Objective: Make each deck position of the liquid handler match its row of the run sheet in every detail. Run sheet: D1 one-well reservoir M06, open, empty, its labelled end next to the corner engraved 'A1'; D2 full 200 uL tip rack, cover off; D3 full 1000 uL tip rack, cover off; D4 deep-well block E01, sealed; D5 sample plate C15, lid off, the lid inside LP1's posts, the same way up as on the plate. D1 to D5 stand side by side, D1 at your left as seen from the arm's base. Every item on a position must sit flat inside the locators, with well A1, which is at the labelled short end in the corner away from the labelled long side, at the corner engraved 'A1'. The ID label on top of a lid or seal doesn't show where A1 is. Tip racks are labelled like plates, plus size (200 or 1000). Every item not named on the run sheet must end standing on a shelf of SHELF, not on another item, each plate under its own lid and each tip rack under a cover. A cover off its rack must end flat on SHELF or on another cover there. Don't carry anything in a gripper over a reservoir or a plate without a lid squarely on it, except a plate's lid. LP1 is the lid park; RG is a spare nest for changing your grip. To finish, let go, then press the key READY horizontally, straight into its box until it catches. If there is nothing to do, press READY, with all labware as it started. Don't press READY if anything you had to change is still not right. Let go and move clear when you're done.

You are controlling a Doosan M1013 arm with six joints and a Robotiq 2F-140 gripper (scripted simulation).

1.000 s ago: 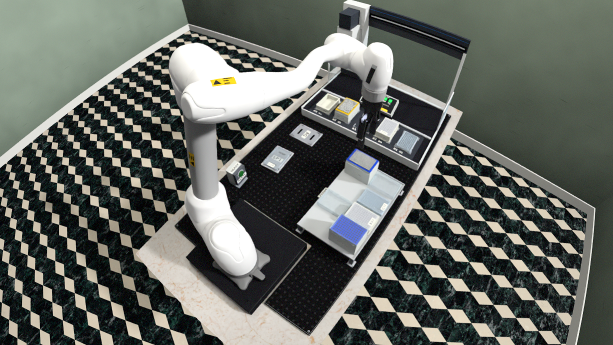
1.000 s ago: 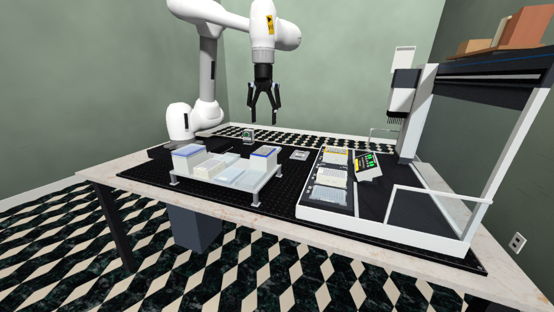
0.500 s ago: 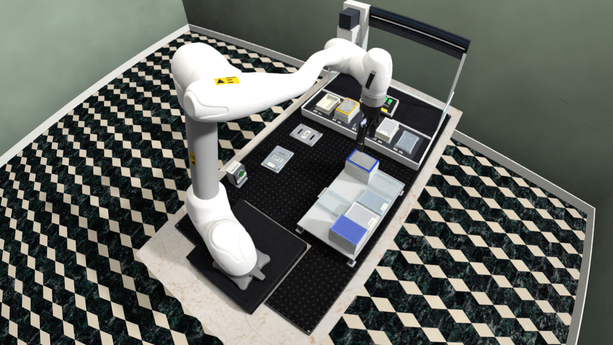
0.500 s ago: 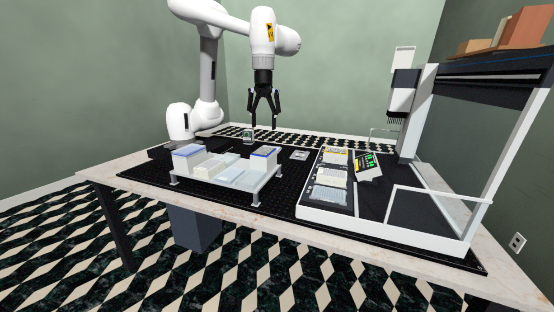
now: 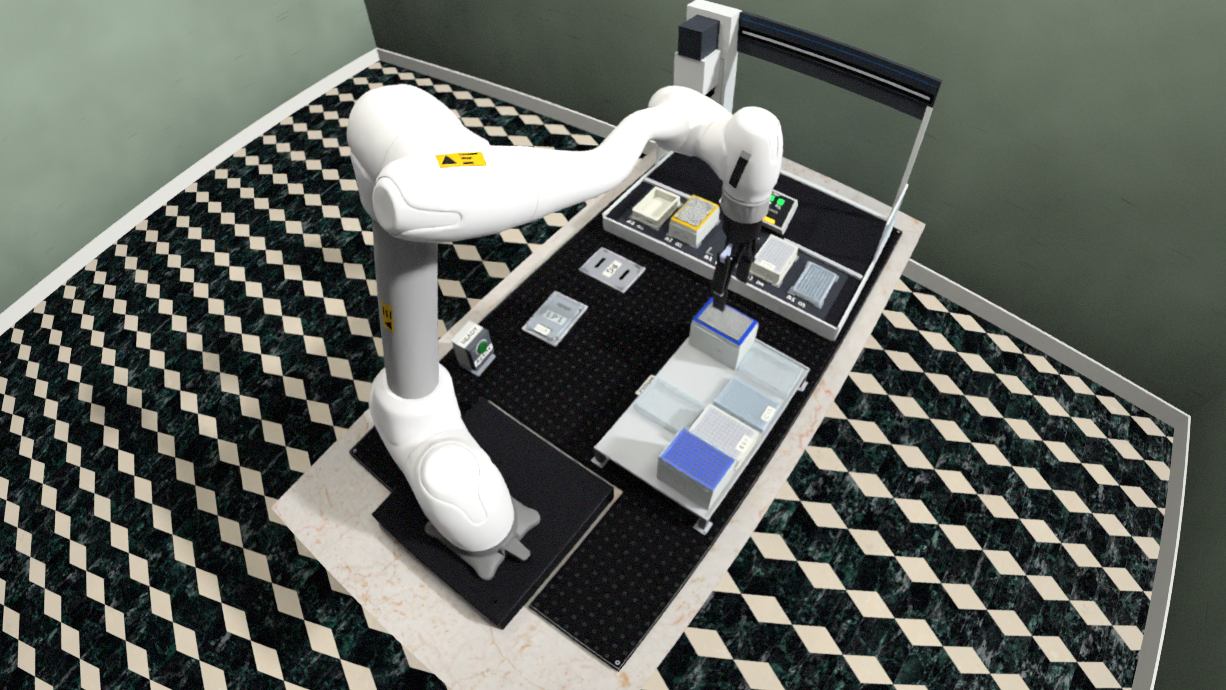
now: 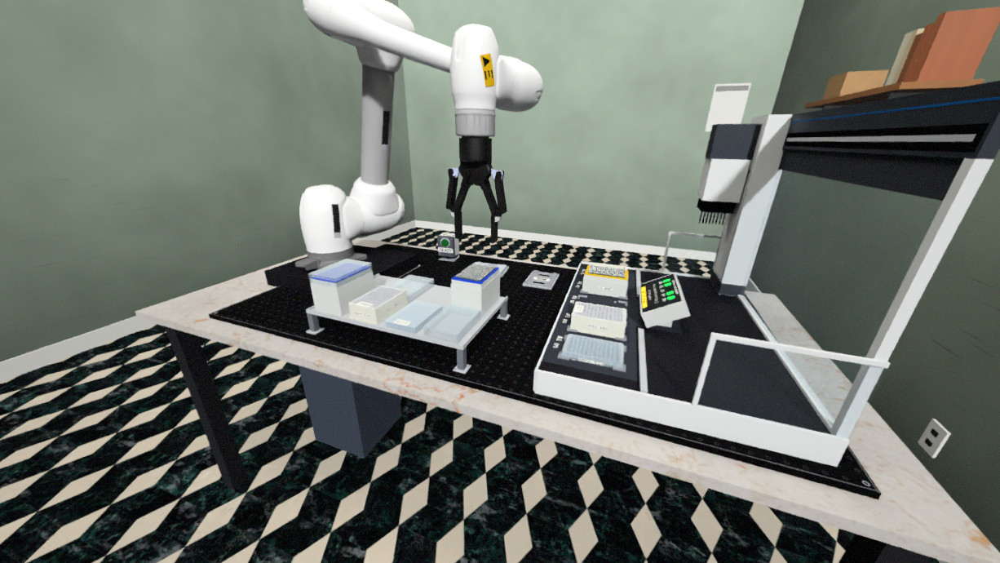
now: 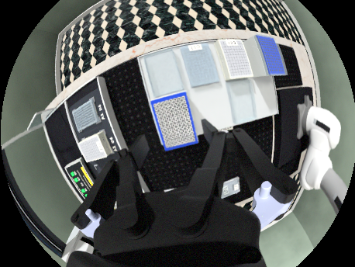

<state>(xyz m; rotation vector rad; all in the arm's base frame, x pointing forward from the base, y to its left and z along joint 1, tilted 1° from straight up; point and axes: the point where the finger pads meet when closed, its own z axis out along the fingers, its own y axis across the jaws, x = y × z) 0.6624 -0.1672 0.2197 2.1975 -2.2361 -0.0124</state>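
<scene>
My gripper [image 5: 720, 295] [image 6: 476, 230] [image 7: 174, 134] is open and empty. It hangs high over the black table between the liquid handler deck [image 5: 845, 321] and SHELF [image 5: 630, 432]. On the deck stand an open white reservoir [image 5: 654, 205], a yellow-rimmed tip rack [image 5: 694, 216] [image 6: 605, 276], a white deep-well block [image 5: 774, 258] [image 6: 598, 318] [image 7: 93, 148] and a clear plate [image 5: 813, 281] [image 6: 593, 349] [image 7: 84, 113]. My gripper partly hides the deck position between the yellow rack and the block. A blue-rimmed tip rack [image 5: 723, 330] [image 6: 477, 283] [image 7: 176, 121] stands uncovered on the end of SHELF toward the deck.
SHELF also bears a blue-covered rack [image 5: 696, 462] [image 6: 340, 283], two labelled plates [image 5: 746, 402] [image 5: 723, 428] and clear covers [image 5: 664, 402]. LP1 [image 5: 555, 318], RG [image 5: 611, 270] [image 6: 542, 279] and the READY key [image 5: 478, 349] [image 6: 447, 245] lie toward the arm's base. The handler's gantry [image 6: 727, 181] rises behind the deck.
</scene>
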